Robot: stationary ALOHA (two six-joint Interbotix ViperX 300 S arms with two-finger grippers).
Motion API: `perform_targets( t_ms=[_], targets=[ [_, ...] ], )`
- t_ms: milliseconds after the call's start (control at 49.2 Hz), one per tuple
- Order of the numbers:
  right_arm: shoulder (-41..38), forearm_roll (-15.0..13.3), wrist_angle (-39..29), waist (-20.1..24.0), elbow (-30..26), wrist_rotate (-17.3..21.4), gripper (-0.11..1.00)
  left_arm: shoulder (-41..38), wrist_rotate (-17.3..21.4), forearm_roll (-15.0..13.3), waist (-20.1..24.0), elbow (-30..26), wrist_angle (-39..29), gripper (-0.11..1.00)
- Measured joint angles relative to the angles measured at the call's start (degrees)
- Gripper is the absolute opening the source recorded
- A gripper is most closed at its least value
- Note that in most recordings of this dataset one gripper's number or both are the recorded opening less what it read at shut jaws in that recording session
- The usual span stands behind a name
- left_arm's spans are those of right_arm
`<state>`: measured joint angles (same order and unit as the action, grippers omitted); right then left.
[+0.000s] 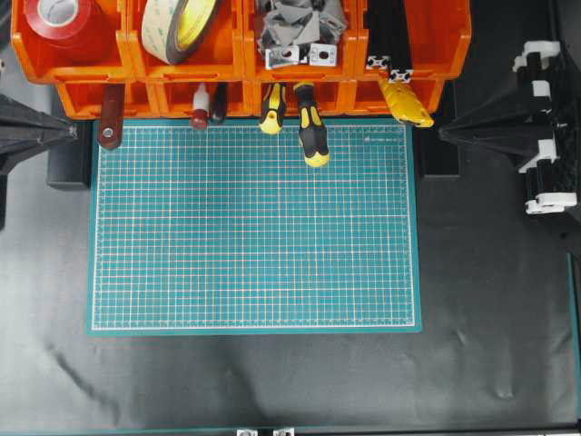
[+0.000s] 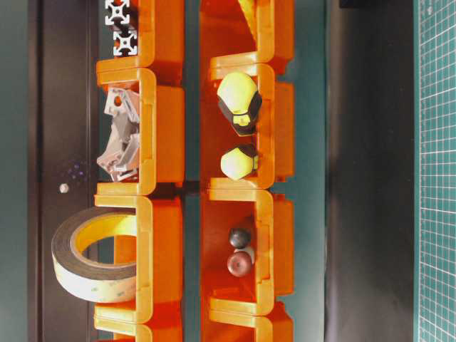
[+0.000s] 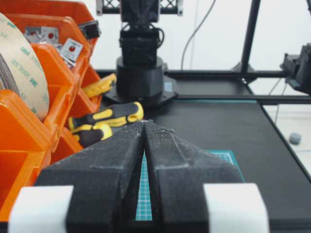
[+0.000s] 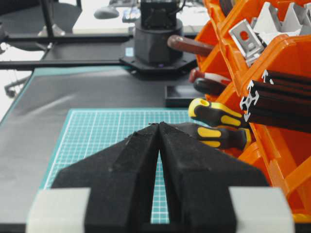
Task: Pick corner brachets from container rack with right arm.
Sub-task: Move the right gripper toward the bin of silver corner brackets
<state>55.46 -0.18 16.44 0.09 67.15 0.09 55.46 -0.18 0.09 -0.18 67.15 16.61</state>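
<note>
- Nearest the right wrist camera, the right gripper (image 4: 159, 127) is seen clenched, its fingertips meeting at a point with nothing between them; it is held high beside the mat, well apart from the rack.
- Largest in the scene, the black table (image 1: 272, 381) is seen bare of brackets, and so is the green mat (image 1: 254, 227); nothing is judged to have been picked yet.
- Along the far edge of the mat, the rack (image 1: 418, 41) is seen in two rows, with tape rolls in the upper bins and tool handles poking from the lower ones.
- At the right edge of the overhead view, the right arm (image 1: 545, 127) is seen parked, clear of the rack.
- Likewise the left gripper (image 3: 145, 125) is seen clenched and empty, at the mat's other side.
- Smallest, the brackets (image 1: 300, 32) are seen heaped in an upper bin, next to the bin of black bars (image 1: 390, 36); two lie at its front lip.
- Everything is judged left to do: the reach to that bin, the opening of the jaws, the grasp and the lift-out.
</note>
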Motion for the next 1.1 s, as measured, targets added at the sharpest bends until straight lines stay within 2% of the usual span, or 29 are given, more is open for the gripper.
perform_targets(
  t_ms=[61, 102, 163, 285, 366, 569, 691, 773, 894, 1016, 1098],
  targets=[
    [0.0, 0.18, -0.09, -0.18, 0.0, 0.44, 0.04, -0.18, -0.7, 0.53, 0.09, -0.18, -0.44, 0.04],
    [0.09, 0.44, -0.18, -0.35, 0.0, 0.97, 0.0, -0.53, -2.2, 1.05, 0.09, -0.7, -1.41, 0.01],
    [0.44, 0.62, -1.76, -0.7, 0.0, 1.67, -0.02, -0.97, -4.04, 1.49, 0.09, -1.67, -2.64, 0.0],
    [1.67, 0.79, -8.26, -0.79, -2.2, 4.31, -0.02, -1.05, -5.8, 1.76, -0.09, -4.22, -6.77, 0.0],
    [2.64, 0.79, -15.03, -0.79, -5.36, 5.63, -0.02, -1.05, -5.89, 1.93, -0.53, -5.8, -10.72, 0.0],
    [2.11, 0.7, -38.23, -0.88, -18.54, 6.15, -0.02, -0.88, -5.8, 1.85, -0.53, -10.02, -22.06, 0.0],
    [-2.11, -0.35, -54.93, -1.32, -29.36, 5.98, -0.02, -0.18, -6.06, 1.93, -0.53, -11.25, -26.98, 0.0],
    [-5.8, -1.85, -62.84, -1.85, -35.6, 5.8, -0.02, 0.09, -6.5, 1.93, -0.7, -11.43, -28.92, 0.0],
    [-10.9, -4.92, -71.19, -2.55, -43.07, 5.63, -0.02, 0.09, -6.42, 1.93, -1.67, -11.51, -30.59, 0.0],
    [-15.29, -7.65, -75.67, -3.34, -48.34, 4.48, -0.02, 0.0, -6.5, 1.93, -2.02, -11.51, -31.29, 0.0],
    [-18.02, -8.35, -77.34, -3.96, -51.24, 3.25, -0.01, 0.09, -6.5, 1.93, -2.02, -11.51, -31.46, 0.0]
  ],
)
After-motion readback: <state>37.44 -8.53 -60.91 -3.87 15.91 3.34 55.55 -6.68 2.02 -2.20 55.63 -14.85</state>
